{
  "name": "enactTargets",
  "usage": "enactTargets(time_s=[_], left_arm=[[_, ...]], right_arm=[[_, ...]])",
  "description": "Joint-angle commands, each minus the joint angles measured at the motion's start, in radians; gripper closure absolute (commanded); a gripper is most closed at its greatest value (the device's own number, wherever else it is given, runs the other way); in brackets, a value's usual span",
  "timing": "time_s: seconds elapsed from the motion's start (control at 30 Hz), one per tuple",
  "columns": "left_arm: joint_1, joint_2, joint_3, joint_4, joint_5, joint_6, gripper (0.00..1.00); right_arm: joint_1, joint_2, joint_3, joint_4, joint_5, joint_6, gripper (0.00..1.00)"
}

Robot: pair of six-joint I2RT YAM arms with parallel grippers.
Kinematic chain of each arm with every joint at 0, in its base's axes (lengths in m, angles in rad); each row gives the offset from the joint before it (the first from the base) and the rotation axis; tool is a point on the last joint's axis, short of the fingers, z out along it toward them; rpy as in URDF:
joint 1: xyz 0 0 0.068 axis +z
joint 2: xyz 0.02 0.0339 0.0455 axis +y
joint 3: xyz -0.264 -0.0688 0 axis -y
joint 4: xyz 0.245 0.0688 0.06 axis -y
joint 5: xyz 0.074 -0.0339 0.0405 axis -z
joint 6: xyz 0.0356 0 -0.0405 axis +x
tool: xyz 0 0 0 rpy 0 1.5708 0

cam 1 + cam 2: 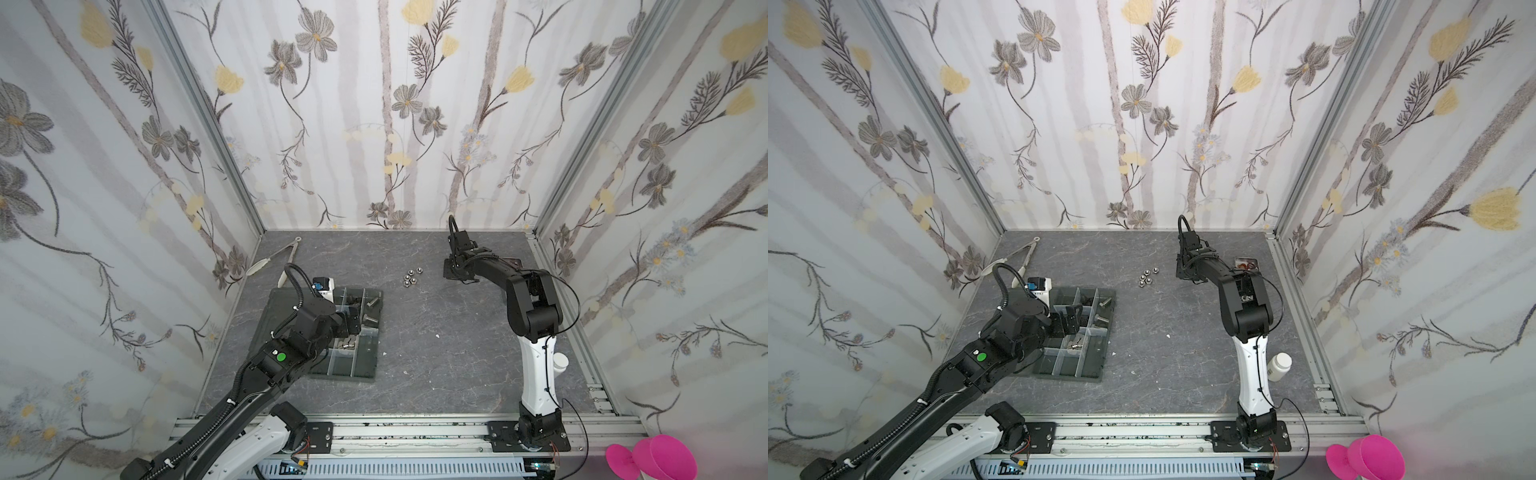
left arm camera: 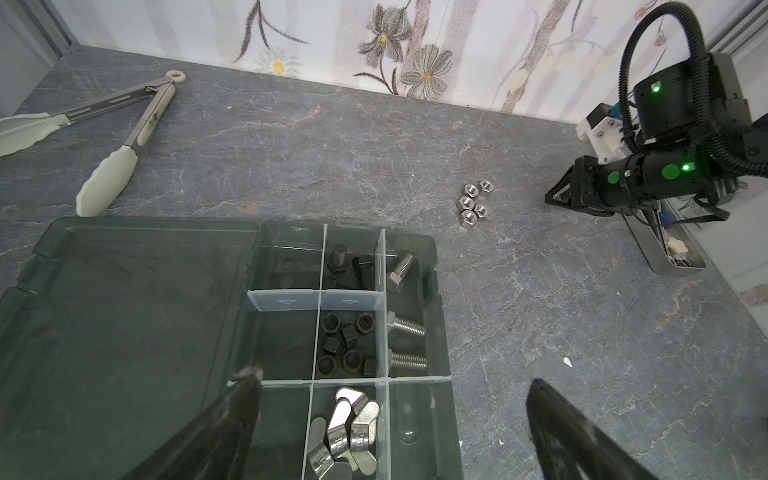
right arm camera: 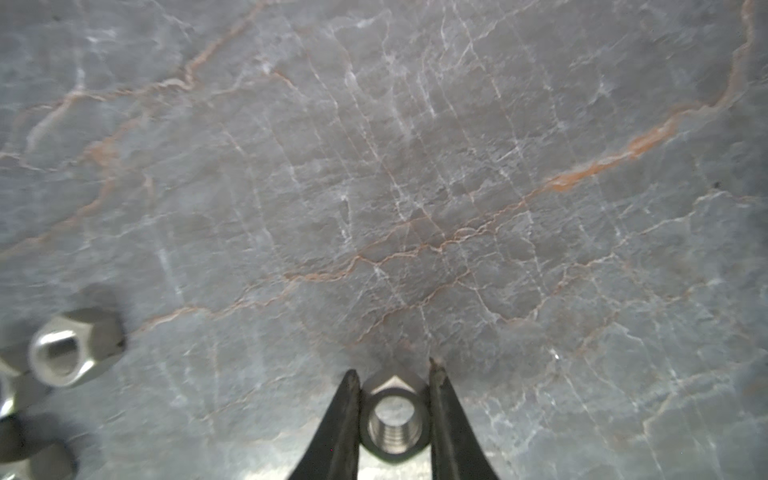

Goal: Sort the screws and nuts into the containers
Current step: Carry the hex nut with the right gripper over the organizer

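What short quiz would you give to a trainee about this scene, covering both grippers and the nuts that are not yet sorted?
1. True or false: the left gripper, above the organiser tray, is shut.
2. What sits between the fingers of the right gripper? A) a black screw B) a silver hex nut C) a wing nut
3. How many loose nuts lie in the cluster on the table?
Key: 1 false, its jaws stand wide open; 2 B; 3 five.
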Motion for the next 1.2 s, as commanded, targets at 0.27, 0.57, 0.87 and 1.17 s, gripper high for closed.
enactTargets(time_s=[0.27, 0.57, 0.87, 1.17], left_arm=[[0.002, -0.019, -0.002, 0.024, -0.028, 0.007, 0.0], [0.001, -0.039, -0.005, 0.022, -0.041, 0.007, 0.0], [0.001, -0.052, -0.005, 0.021, -0.056, 0.005, 0.0], [0.002, -0.086, -0.013, 0.024, -0.074, -0.001, 0.0]], right_arm=[[0.101, -0.209, -0.184, 0.118, -0.147, 0.006, 0.82], [0.277, -0.39, -0.391, 0.188, -0.215, 0.043, 0.82], [0.452, -0.514, -0.5, 0.267, -0.263, 0.102, 0.82], [0.637, -0.486, -0.505, 0.312, -0.268, 0.156, 0.82]])
